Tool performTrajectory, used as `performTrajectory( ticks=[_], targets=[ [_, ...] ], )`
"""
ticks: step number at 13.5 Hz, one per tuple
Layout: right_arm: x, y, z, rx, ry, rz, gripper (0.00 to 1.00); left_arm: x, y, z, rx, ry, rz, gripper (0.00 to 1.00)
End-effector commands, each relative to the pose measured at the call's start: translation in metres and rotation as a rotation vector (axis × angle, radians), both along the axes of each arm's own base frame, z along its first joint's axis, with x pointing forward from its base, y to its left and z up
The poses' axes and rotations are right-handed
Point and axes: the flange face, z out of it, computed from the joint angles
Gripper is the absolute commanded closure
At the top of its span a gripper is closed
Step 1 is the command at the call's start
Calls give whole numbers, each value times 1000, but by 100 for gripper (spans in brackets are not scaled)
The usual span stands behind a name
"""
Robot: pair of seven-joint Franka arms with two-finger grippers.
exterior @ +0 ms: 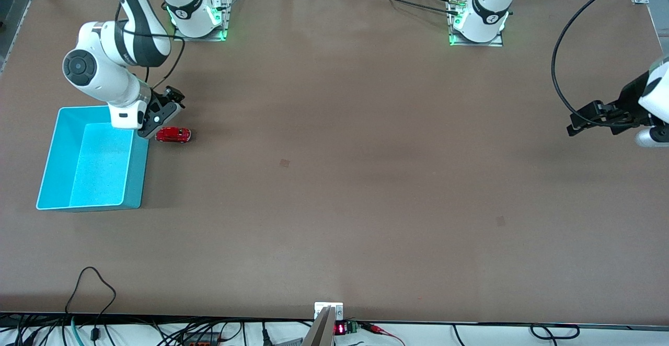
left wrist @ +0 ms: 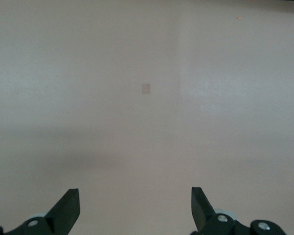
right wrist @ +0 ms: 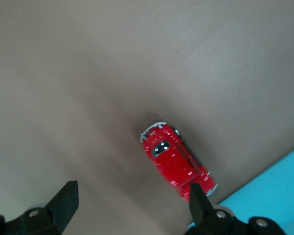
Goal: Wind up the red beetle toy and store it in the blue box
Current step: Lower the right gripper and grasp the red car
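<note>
I read no legible writing anywhere. Right gripper [exterior: 166, 106], fingers wide and empty, hangs by red beetle toy [exterior: 173, 135] beside blue box [exterior: 52, 163]. Left gripper [exterior: 585, 121] waits, wide.

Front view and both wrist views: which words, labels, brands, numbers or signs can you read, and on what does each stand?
No text can be read.
Small display at the table edge nearest the camera: red digits, too small to read.
Arm bases: round marks, too small to read.
Red toy car and blue box: no text visible.
</note>
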Motion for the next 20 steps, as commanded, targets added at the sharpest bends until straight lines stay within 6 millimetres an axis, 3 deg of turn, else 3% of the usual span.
performTrajectory(
  ticks=[1,6,8,13,14,16,17,19,20],
  targets=[
    [7,-10,-30,30,-28,230,0,-19,0,4,-6,-11,-8,0],
    [11,-14,-55,47,-68,426,0,-20,-2,12,-7,5,-12,0],
    [11,-15,-62,51,-69,457,0,-19,-1,21,-8,17,-13,0],
    [11,-20,-73,53,-71,474,3,-24,2,20,-5,50,5,0],
    [11,-20,-75,54,-68,478,21,-23,-1,19,-6,53,40,0],
    [12,-20,-74,54,-71,492,69,-21,-1,18,-4,52,50,0],
    [14,-20,-73,54,-76,491,84,-21,-1,19,-3,50,40,0],
    [17,-19,-70,52,-83,493,100,-21,-4,19,1,50,34,0],
    [18,-19,-68,50,-87,491,100,-20,-4,18,1,52,33,0]
  ],
)
